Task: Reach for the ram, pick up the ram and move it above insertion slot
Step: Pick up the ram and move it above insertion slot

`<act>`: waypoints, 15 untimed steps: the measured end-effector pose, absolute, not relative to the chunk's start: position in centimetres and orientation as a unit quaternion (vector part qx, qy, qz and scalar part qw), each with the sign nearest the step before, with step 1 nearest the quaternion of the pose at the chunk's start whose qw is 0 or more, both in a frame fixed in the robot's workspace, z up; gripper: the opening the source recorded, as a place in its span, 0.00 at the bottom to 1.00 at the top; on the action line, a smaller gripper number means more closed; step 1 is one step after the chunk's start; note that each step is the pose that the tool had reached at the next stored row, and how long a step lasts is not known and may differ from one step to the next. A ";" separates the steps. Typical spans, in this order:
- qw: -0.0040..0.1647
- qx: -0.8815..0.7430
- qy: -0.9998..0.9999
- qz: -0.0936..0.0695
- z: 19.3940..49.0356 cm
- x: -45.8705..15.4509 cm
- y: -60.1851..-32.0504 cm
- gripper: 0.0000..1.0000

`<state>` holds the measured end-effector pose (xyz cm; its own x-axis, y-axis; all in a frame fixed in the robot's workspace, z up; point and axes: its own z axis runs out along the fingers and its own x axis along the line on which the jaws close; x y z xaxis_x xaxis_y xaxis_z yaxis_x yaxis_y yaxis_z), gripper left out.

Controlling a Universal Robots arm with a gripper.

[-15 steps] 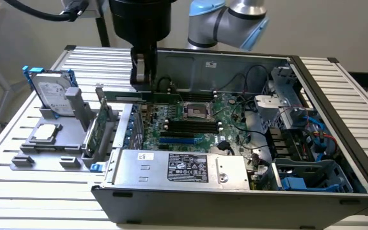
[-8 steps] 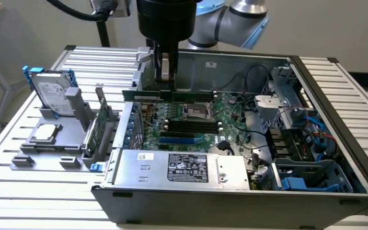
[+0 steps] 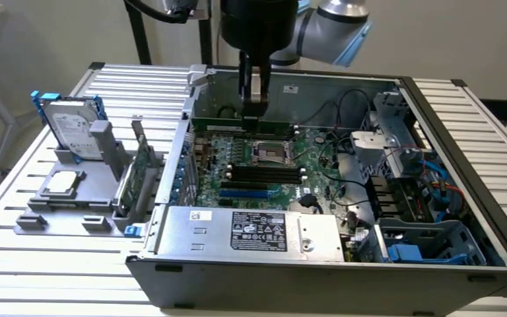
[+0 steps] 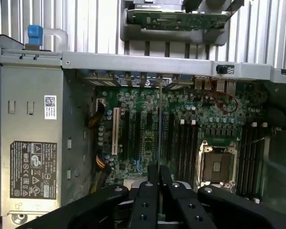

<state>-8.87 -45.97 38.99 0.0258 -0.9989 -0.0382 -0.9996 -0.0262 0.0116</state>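
My gripper (image 3: 253,113) hangs inside the open computer case (image 3: 465,165) and is shut on the ram (image 3: 236,125), a long thin green stick held level by its upper edge. In the wrist view the ram (image 4: 160,119) shows edge-on as a thin line running out from between the black fingers (image 4: 152,179) of the gripper (image 4: 159,174). It hovers above the motherboard (image 3: 311,142), over the expansion slots and in front of the CPU socket (image 3: 276,150). The black memory slots (image 3: 267,173) lie lower, toward the exterior view's back; in the wrist view, memory slots (image 4: 188,148) sit beside the ram's line.
A grey power supply (image 3: 245,231) fills the case's front. Cables and a drive cage (image 3: 403,132) crowd the exterior view's right. Outside, on the exterior view's left, a grey fixture (image 3: 24,221) holds a silver hard drive with blue rails (image 3: 73,129) and a lower green expansion card (image 3: 135,175).
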 end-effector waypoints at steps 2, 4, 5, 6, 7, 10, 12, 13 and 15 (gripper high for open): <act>0.009 -0.716 0.698 0.018 38.9 -8.4 -45.4 0.13; 0.009 -0.716 0.698 0.018 38.9 -7.9 -44.8 0.13; 0.009 -0.716 0.698 0.018 38.9 -7.7 -44.5 0.13; 0.009 -0.716 0.698 0.018 38.9 -7.6 -44.1 0.13; 0.009 -0.716 0.698 0.018 38.9 -7.4 -43.7 0.13; 0.009 -0.716 0.698 0.018 38.8 -7.0 -42.5 0.13; 0.009 -0.716 0.698 0.018 38.8 -6.8 -41.7 0.13; 0.009 -0.716 0.698 0.018 38.8 -6.7 -41.2 0.13; 0.009 -0.716 0.698 0.017 38.8 -6.5 -40.4 0.13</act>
